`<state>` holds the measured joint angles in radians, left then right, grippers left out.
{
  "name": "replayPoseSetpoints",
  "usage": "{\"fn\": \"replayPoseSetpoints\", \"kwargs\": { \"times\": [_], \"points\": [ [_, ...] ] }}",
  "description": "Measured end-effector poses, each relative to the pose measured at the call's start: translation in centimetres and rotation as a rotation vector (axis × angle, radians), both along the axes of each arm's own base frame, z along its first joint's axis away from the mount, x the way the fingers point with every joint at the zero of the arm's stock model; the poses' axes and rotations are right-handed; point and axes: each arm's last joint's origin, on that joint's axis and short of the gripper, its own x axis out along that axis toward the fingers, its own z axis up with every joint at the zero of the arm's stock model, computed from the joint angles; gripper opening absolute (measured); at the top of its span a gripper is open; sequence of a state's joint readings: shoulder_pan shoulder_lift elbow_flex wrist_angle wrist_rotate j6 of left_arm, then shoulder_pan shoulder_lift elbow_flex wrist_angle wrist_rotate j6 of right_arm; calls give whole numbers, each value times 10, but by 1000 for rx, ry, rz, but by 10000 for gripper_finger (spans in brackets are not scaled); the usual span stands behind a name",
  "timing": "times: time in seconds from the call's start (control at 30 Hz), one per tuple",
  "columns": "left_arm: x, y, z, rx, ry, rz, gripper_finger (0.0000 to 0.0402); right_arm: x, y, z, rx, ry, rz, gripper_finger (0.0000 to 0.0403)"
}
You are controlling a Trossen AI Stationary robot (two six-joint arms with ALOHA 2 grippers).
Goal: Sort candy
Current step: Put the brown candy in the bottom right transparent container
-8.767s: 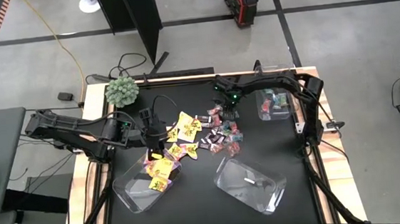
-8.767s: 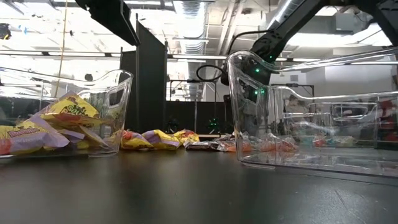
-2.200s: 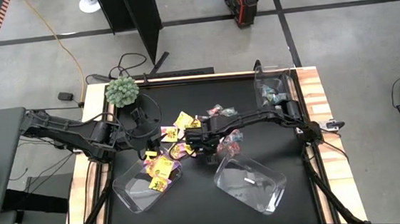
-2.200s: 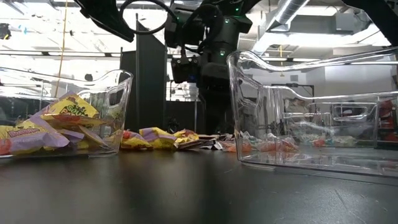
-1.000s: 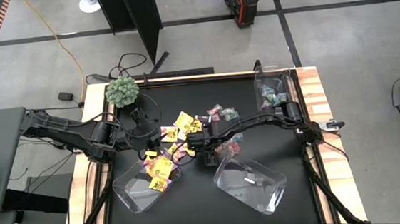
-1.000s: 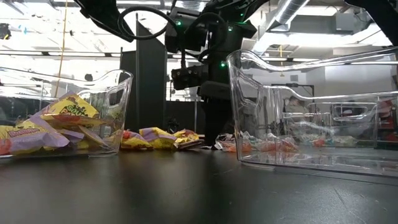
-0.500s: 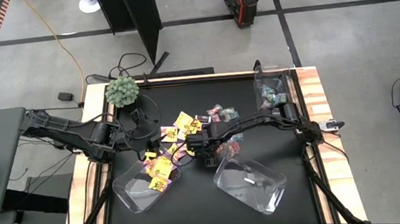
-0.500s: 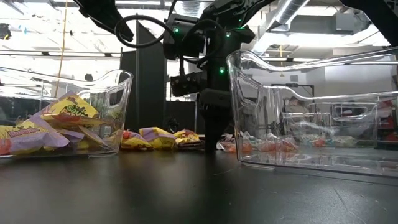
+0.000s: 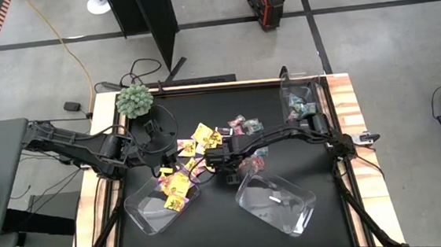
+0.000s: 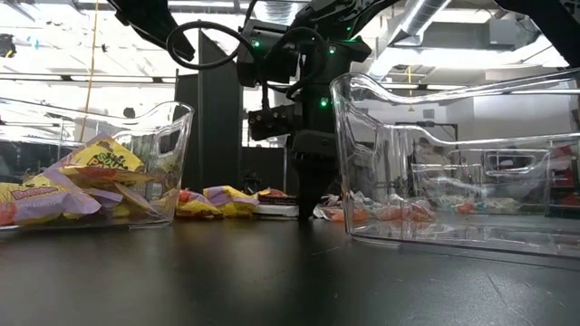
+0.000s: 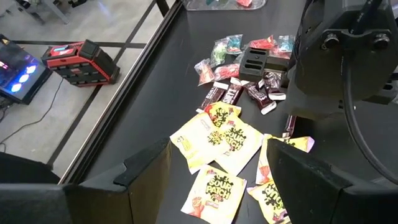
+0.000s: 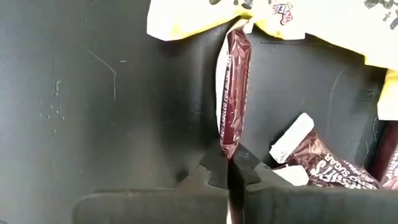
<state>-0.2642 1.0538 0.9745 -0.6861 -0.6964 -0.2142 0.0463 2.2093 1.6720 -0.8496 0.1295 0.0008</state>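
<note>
**Brown bar pinched at the centre of the table**

Brown wrapping was seen clamped between the closed fingers of the right gripper [image 12: 231, 167]: a dark mini bar [image 12: 235, 93] was held by one end, its length stretching away from the fingertips toward the yellow packets [image 12: 261, 15]. A second brown bar [image 12: 323, 163] lay just beside the fingers. In the high view the right gripper [image 9: 215, 162] was placed at the middle of the black table [image 9: 213, 234], at the edge of the loose candy pile [image 9: 242, 145].

The left gripper [image 9: 161, 143] was held near the green ball plant [image 9: 134, 100], its fingers [image 11: 140, 171] spread wide and nothing between them, above scattered yellow packets [image 11: 221, 137].

Three clear bins were seen: one with yellow packets [image 9: 159, 201] near the front left, one almost bare [image 9: 278, 202] just beside the right gripper, and one with teal-and-pink sweets [image 9: 302, 105] at the far right edge. Bare table surface was visible at the front and between the two front bins.
</note>
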Motion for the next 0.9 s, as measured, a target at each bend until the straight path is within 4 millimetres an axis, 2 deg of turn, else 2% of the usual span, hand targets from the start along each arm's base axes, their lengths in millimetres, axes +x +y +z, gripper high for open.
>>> {"fn": "replayPoseSetpoints", "kwargs": {
  "times": [0.23,0.53,0.7,0.9],
  "points": [
    [0,0,0,-2,-1,1,260,7,3,15,-32,-7,29,1],
    [0,0,0,-7,-1,6,260,13,4,72,-204,-15,45,0],
    [0,0,0,-6,0,5,260,10,8,93,-496,6,34,0],
    [0,0,0,-5,2,5,260,6,22,104,-909,15,55,0]
  ]
}}
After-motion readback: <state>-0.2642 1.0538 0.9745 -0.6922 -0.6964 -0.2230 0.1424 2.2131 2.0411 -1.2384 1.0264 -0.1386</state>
